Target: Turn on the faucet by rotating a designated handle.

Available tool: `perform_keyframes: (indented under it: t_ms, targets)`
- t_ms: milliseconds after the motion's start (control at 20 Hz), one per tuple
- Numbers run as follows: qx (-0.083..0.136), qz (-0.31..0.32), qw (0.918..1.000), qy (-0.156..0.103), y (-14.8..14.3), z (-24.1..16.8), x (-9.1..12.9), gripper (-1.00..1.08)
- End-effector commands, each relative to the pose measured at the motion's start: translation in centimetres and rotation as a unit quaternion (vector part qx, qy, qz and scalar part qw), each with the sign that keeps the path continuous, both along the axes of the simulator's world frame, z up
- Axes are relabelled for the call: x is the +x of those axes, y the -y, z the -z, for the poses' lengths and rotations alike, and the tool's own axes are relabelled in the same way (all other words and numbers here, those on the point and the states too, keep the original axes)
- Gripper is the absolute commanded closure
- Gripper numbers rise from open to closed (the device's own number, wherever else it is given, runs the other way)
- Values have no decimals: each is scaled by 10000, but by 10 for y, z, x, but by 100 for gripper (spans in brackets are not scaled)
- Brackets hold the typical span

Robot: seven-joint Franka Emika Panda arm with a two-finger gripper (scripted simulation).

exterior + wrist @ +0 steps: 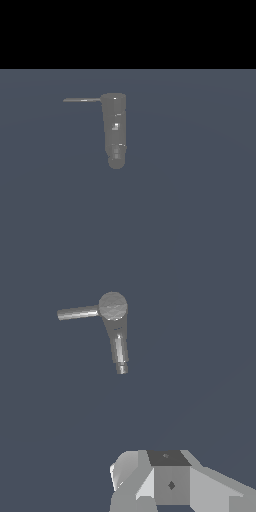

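Observation:
The faucet is a dull grey, glossy column on the blue-grey floor, with its flat cap at the far end and its stepped nozzle at the near end. The handle, a thin dark grey rod, sticks out from the cap toward the exterior view's left. In the wrist view I see the faucet from above, its handle beside the round cap. My gripper shows only as grey blocks at the picture's edge, far from the faucet and touching nothing. Its jaws are cropped. The arm is out of the exterior view.
The blue-grey floor stretches all around the faucet. A black band fills the background beyond the floor's far edge.

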State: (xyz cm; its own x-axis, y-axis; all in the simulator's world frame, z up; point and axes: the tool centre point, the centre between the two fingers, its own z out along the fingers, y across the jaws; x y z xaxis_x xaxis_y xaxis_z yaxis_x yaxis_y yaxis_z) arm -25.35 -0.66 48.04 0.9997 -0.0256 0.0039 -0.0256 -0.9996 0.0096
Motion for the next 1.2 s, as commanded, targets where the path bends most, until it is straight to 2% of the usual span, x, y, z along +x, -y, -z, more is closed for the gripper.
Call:
perform_keyframes:
  t_ms: [0, 550, 850, 1150]
  targets:
    - [0, 0, 10000, 0, 0, 0, 0, 108]
    - [3, 302, 9995, -1, -15, 12, 4, 108]
    - [7, 724, 9974, -2, -34, 29, 11, 108]
    - [15, 1299, 9915, -3, -61, 51, 24, 108]
